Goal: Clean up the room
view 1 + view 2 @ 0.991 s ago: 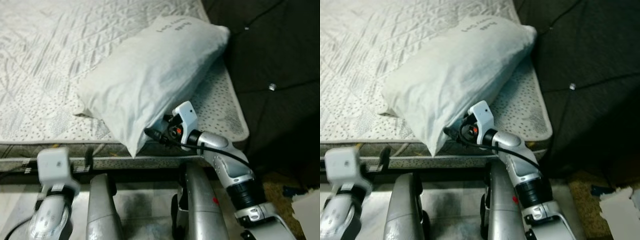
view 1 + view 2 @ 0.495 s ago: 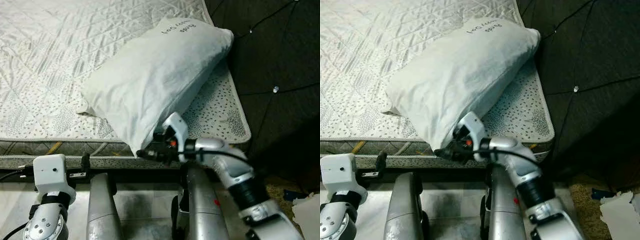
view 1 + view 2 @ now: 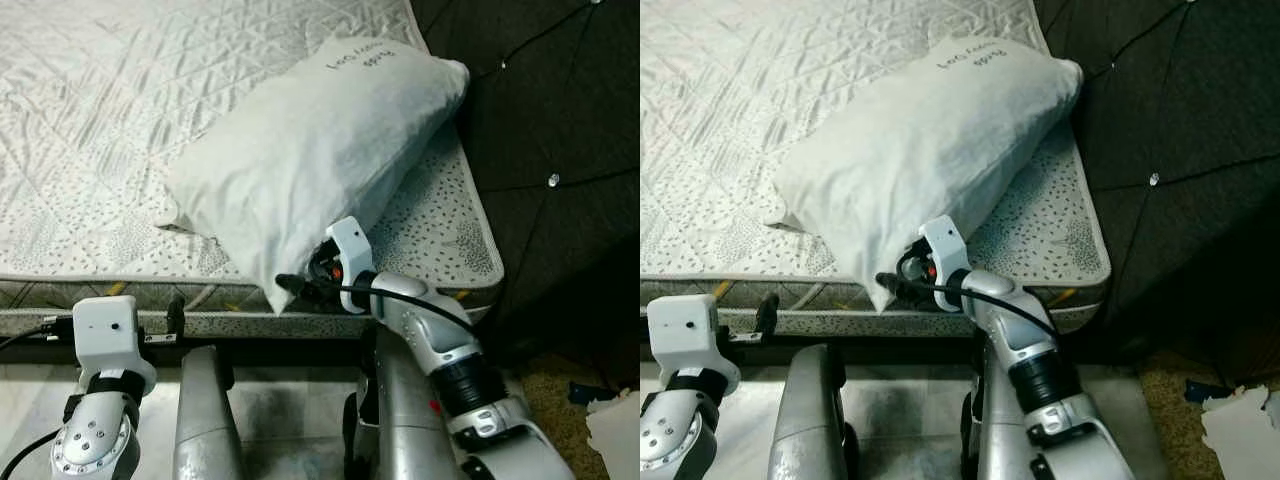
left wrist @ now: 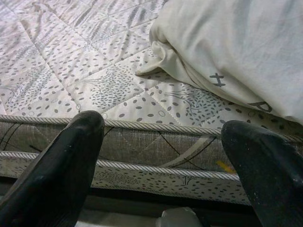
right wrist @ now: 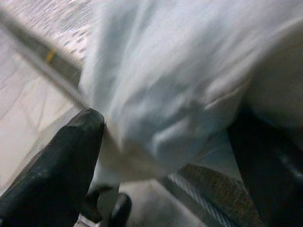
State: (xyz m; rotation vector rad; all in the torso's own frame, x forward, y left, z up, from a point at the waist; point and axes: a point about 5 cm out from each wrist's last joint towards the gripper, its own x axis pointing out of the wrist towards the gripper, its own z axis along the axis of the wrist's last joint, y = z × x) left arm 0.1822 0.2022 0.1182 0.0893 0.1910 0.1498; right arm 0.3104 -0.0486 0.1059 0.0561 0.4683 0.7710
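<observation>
Pillow (image 3: pixel 310 160) lies askew on mattress (image 3: pixel 90 130), corner overhanging near edge. Right gripper (image 5: pixel 156 142) spread wide around that corner, not yet clamped. Left gripper (image 4: pixel 165 161) open, idle below edge. Step: grasping pillow. Next: close fingers, lift.

White pillow (image 3: pixel 310 160) (speckled, seemingly grey mattress (image 3: pixel 110 110)).

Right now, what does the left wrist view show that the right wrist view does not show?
The left wrist view shows the quilted top of the mattress in sharp detail, with dark marks on the pillow and the left gripper open, short of the bed's edge. The right wrist view is blurred; there the right gripper is open with the pillow's corner between its fingers, and the pale floor lies below. Both views show the pillow, the mattress's piped edge and two black fingers held apart.
</observation>
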